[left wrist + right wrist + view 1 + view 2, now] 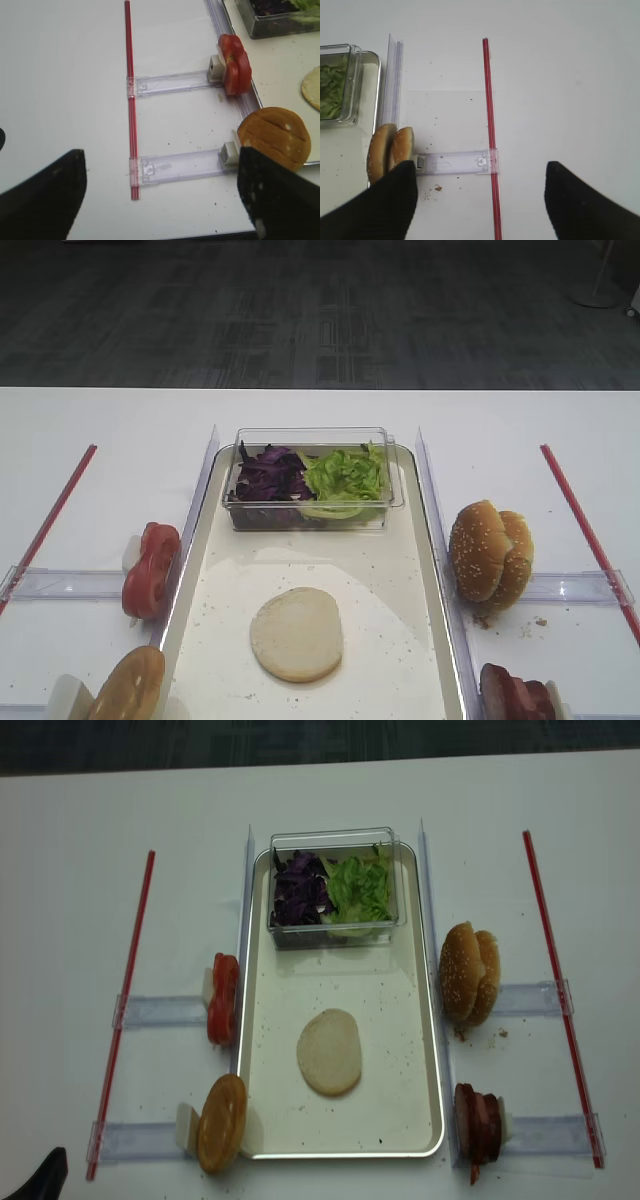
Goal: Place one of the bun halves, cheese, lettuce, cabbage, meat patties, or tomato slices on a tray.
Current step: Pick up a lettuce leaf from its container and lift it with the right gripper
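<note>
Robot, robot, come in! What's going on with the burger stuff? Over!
Both pincers open, empty: right pincer, left pincer. Flat pale cream bun half already on cream-white silver-rimmed tray. Nothing in the way.

The counter (80, 820) is plain white, with a thin red strip (125, 990) at far left and another (560, 990) at far right. The tray (400, 1120) is cream-white, crumb-speckled, with a silvery rim. On it lies a pale cream bun half (330, 1051). A clear tub (335, 838) holds dark purple cabbage (298, 890) and bright green lettuce (360, 887). Left: glossy red tomato slices (223, 998). Right: golden-brown sesame-dotted buns (470, 973) and dark reddish-brown patties (478, 1122). The fingers (390, 205) are black.
</note>
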`<action>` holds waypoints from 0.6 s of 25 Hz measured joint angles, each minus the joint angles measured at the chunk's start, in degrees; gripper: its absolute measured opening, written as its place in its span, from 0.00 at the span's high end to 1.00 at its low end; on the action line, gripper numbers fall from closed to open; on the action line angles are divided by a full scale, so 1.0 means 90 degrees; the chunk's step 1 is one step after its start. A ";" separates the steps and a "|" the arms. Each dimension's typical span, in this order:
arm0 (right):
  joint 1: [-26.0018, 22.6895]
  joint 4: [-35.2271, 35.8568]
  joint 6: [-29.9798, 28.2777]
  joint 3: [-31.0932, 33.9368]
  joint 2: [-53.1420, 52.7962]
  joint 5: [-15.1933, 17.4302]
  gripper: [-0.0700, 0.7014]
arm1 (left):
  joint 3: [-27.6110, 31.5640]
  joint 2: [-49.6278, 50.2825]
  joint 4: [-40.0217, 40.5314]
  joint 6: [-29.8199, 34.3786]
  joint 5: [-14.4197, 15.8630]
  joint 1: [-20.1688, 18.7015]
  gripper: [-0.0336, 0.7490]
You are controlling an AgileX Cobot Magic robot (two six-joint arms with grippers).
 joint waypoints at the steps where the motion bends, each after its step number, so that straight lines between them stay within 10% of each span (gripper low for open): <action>1: 0.0000 0.0075 -0.0030 -0.0131 0.0295 -0.0014 0.19 | 0.0000 0.0000 0.0000 0.0000 0.0000 0.0000 0.23; 15: 0.0000 0.0488 -0.0706 -0.2239 0.3719 -0.0290 0.19 | 0.0000 0.0000 0.0000 0.0000 0.0000 0.0000 0.23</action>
